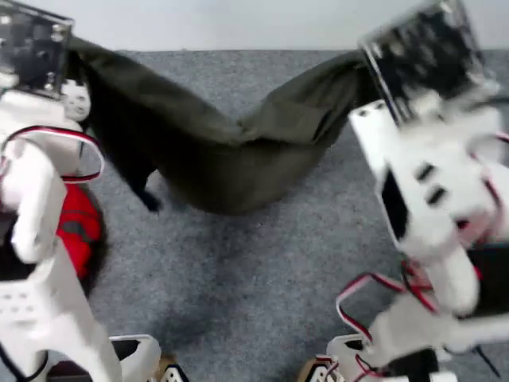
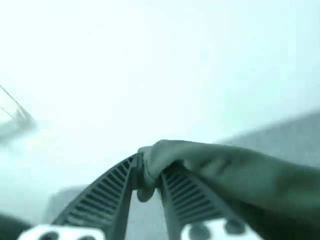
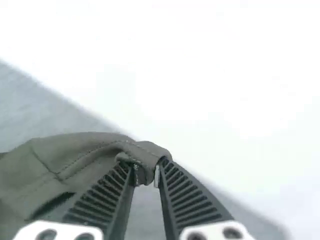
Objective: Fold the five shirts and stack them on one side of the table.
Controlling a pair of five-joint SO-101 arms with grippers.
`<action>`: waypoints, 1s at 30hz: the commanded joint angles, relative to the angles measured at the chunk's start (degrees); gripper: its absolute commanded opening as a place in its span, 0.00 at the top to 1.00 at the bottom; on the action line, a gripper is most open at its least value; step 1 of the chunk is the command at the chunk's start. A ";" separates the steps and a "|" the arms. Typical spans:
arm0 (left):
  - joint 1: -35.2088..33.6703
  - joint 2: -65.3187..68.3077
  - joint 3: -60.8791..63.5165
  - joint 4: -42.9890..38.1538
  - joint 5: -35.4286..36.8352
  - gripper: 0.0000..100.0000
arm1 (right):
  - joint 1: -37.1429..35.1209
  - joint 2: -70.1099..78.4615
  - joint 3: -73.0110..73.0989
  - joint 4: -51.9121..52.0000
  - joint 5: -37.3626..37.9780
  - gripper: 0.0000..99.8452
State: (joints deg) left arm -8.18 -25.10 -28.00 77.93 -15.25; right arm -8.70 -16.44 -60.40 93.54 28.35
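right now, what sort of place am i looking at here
Probably a robot lab bench, not a home: a grey carpet-like table against a plain pale wall, with the left gripper and the right gripper each shut on an end of an olive shirt.

A grey carpeted table (image 1: pixel 262 318) meets a plain pale wall (image 1: pixel 238 24).

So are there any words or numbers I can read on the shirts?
There are none that can be read.
The olive green shirt, held up between the left end effector and the right end effector, is plain.
The red shirt has a grey patch, but it is too blurred to tell whether it is print.
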 commanded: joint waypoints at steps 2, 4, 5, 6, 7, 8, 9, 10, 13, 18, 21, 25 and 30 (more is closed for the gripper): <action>0.44 -1.93 -3.65 -2.73 0.09 0.99 | 4.35 -5.05 -1.85 -5.67 4.57 0.99; 0.44 -2.02 -3.74 -2.11 -1.32 0.99 | 5.58 -6.37 -1.85 -7.52 6.51 0.99; 0.44 -2.02 -3.82 -1.32 -2.81 0.99 | 6.02 -6.90 -1.85 -8.40 7.38 0.99; 0.53 -2.02 -4.35 0.00 -4.75 0.99 | 6.46 -7.43 -1.85 -9.19 8.35 0.99; 0.53 -2.02 -5.14 1.67 -6.86 0.99 | 6.81 -7.96 -1.85 -10.07 9.41 0.99; 0.79 -2.02 -5.85 3.25 -8.79 0.99 | 7.08 -8.40 -1.85 -10.86 10.29 0.99; 1.32 -2.02 -6.46 4.92 -10.55 0.99 | 7.34 -8.84 -1.85 -11.65 11.16 0.99; 1.76 -2.02 -7.25 6.68 -12.13 0.99 | 7.34 -9.27 -1.85 -12.44 11.96 0.99; 2.02 -2.02 -10.33 11.60 -14.24 0.99 | 7.34 -10.59 -1.85 -14.55 14.07 0.99; 1.58 -2.02 -12.88 14.42 -14.24 0.99 | 7.43 -12.79 -1.85 -18.86 16.88 0.99; 1.58 -2.02 -15.25 14.59 -14.24 0.99 | 7.43 -14.02 -1.85 -22.29 19.69 0.99; 1.85 -2.02 -20.88 17.32 -14.24 0.99 | 7.43 -15.69 -1.85 -26.33 22.86 0.99; 1.49 -2.11 -27.65 22.77 -14.15 0.99 | 7.43 -18.59 -1.58 -26.15 26.11 0.99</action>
State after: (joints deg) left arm -6.42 -26.24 -52.26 98.68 -28.88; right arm -1.93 -34.20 -60.48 68.13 52.97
